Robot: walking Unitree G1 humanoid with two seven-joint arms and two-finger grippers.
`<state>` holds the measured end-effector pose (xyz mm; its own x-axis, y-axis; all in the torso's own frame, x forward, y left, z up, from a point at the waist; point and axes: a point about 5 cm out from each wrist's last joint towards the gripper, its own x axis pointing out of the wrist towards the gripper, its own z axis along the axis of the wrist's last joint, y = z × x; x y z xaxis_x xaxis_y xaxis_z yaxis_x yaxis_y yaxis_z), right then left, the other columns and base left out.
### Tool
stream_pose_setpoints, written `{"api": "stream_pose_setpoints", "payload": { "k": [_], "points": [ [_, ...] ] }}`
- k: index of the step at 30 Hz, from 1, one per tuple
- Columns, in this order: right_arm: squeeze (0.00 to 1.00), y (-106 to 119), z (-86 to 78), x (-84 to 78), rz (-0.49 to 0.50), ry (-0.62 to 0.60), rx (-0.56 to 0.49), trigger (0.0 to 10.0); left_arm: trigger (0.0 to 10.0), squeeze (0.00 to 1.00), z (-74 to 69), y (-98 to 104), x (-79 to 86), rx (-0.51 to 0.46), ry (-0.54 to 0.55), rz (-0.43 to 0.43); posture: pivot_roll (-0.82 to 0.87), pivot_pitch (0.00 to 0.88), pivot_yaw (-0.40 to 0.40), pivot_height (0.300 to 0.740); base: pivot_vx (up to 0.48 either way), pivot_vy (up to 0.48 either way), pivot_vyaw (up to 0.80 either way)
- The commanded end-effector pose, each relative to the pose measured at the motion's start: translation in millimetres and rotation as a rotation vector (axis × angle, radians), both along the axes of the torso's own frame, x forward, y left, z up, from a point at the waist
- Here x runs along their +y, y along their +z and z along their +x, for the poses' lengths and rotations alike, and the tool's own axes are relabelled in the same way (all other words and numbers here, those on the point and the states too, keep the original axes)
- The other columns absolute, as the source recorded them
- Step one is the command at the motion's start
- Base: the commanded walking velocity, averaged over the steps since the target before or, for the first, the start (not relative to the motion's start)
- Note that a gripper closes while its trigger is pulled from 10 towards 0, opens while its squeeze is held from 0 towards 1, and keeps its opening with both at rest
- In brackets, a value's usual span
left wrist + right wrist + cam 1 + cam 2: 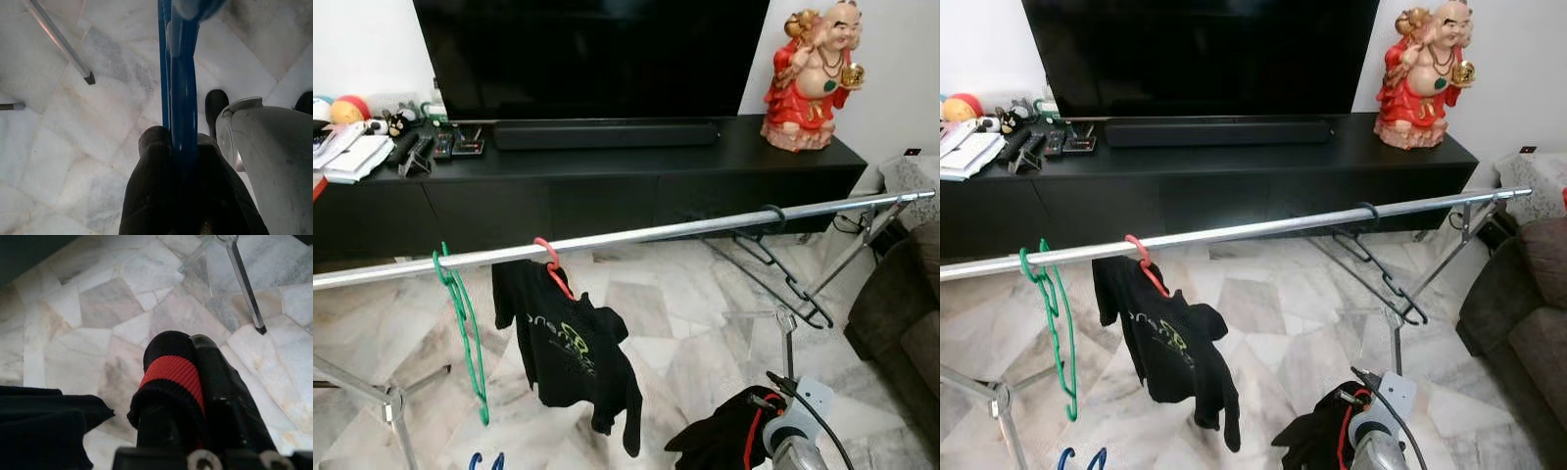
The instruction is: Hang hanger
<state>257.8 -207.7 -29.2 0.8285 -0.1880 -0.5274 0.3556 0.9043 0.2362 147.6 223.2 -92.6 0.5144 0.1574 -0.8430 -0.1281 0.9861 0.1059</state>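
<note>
Blue hanger (180, 88) sits clamped between the fingers of the left gripper (178, 161), low over the marble floor (73, 147), its two tips just poking into the bottom edge of the head view below the silver rail (636, 235). That rail carries a green hanger (460, 313), a red hanger (551, 262) with a black shirt (570, 352), and a black hanger (783, 269). The right gripper (188, 382) hangs low with its fingers pressed together on a piece of black-and-red cloth (171, 369).

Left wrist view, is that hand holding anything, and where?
Yes: the left hand is shut on a blue hanger, its bars pinched between the fingers. Which part of the hanger cannot be told.
</note>
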Motion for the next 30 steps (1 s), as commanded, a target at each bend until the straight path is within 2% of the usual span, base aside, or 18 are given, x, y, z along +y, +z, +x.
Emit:
{"api": "stream_pose_setpoints", "payload": {
  "k": [1,30],
  "points": [
    [0.00,2.1,1.2,-2.9,-0.015,-0.002,-0.011,10.0,10.0,0.00,-8.1,-3.2,-0.5,0.022,0.009,-0.007,-0.03,0.048,0.004,0.740,-0.255,0.000,0.00],
    [0.00,4.6,5.1,1.4,-0.016,0.008,-0.024,10.0,10.0,0.00,-2.3,-0.7,0.6,-0.003,0.020,0.001,-0.02,0.018,0.011,0.740,-0.252,0.000,0.00]
  ]
}}
